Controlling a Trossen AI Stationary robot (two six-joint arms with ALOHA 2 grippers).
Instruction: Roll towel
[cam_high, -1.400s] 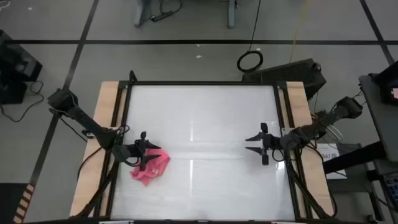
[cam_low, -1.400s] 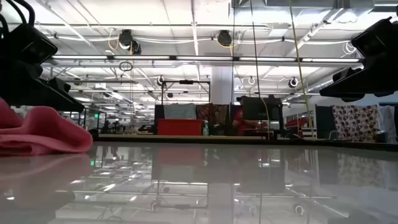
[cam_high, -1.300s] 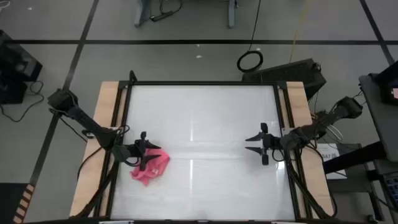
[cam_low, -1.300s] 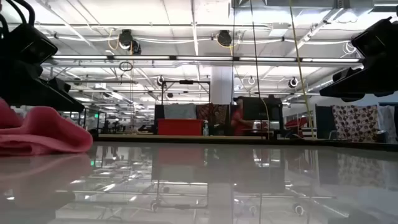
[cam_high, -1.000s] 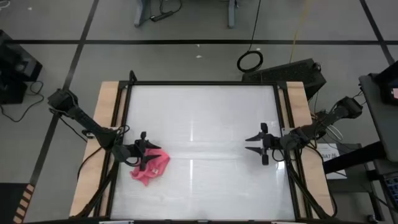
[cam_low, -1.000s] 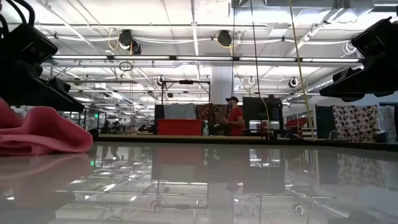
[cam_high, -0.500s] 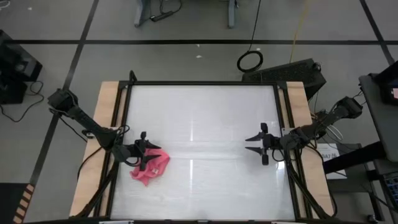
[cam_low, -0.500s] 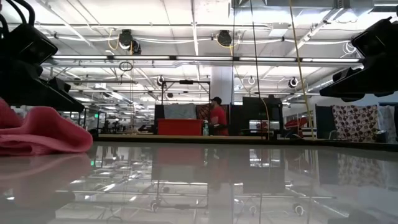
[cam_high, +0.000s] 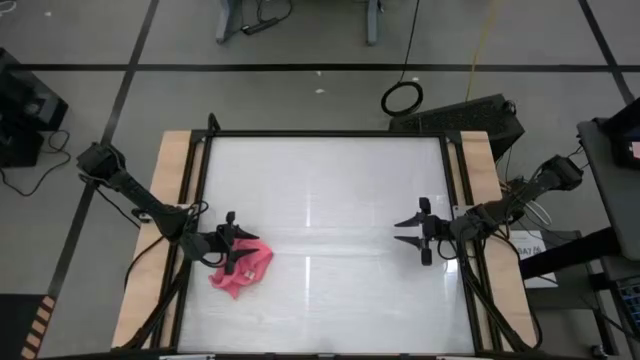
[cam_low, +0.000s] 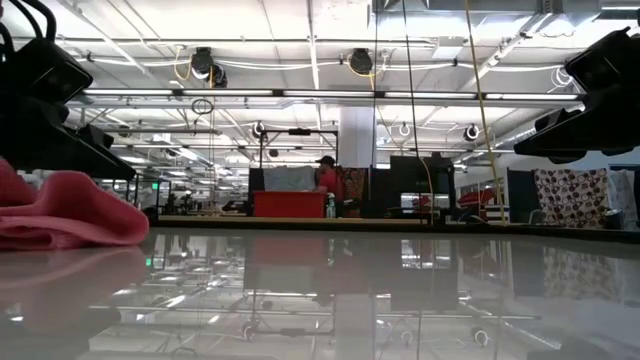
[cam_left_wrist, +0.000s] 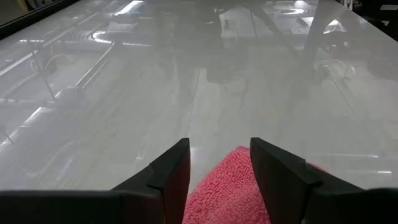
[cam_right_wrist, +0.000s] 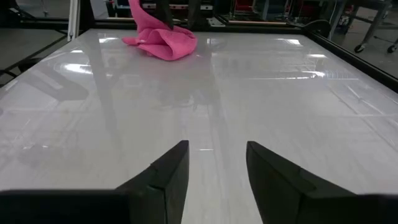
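Observation:
The pink towel (cam_high: 243, 272) lies crumpled on the white table near its left edge, toward the near side, with one fold standing up (cam_right_wrist: 135, 15). My left gripper (cam_high: 250, 246) is open right over the towel's far part. In the left wrist view the cloth (cam_left_wrist: 227, 190) fills the gap between its two fingers. In the low view the towel (cam_low: 70, 215) rests on the table at the far left. My right gripper (cam_high: 398, 231) waits open above bare table near the right edge, with nothing between its fingers (cam_right_wrist: 216, 149). My left gripper comes at the towel slanting down from the table's left side, one finger (cam_left_wrist: 168, 177) on each side of the raised cloth. I cannot tell whether the fingers touch the cloth. The towel lies on the table, slack.
The glossy white tabletop (cam_high: 320, 190) has a black frame and wooden strips (cam_high: 172, 180) along its left and right sides. Bare table lies between the two grippers. A person in a red top (cam_low: 327, 185) stands far off in the room beyond.
Both arms and the towel have kept still. The person in the room beyond has walked toward the low view's left.

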